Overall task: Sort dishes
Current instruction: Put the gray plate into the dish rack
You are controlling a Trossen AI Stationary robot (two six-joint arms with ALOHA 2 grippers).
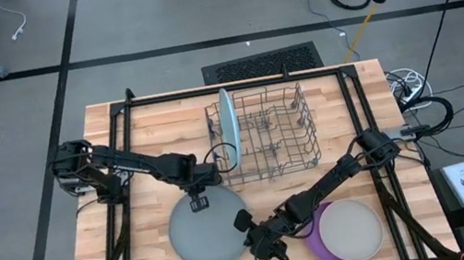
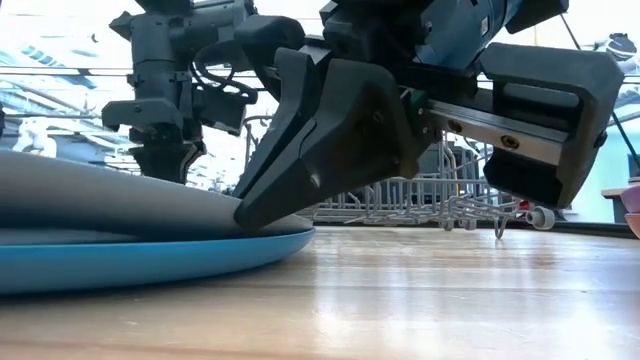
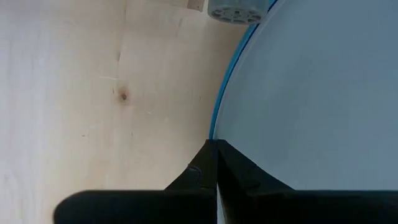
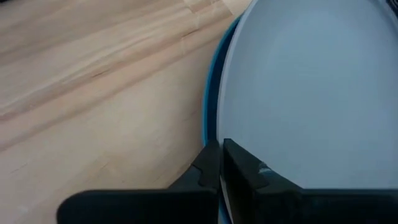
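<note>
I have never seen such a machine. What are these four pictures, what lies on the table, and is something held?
It is a robot with two dark arms working at a wooden table; each arm ends in a two-finger claw. One picture looks down from above, one looks level across the tabletop, and the other two come from cameras on the wrists.

On the table a grey plate lies on a blue plate. Beside them a beige plate lies on a purple plate. A wire dish rack holds one light blue plate upright.

The left claw is shut over the grey plate's far edge. The right claw is shut on the grey plate's rim.
</note>
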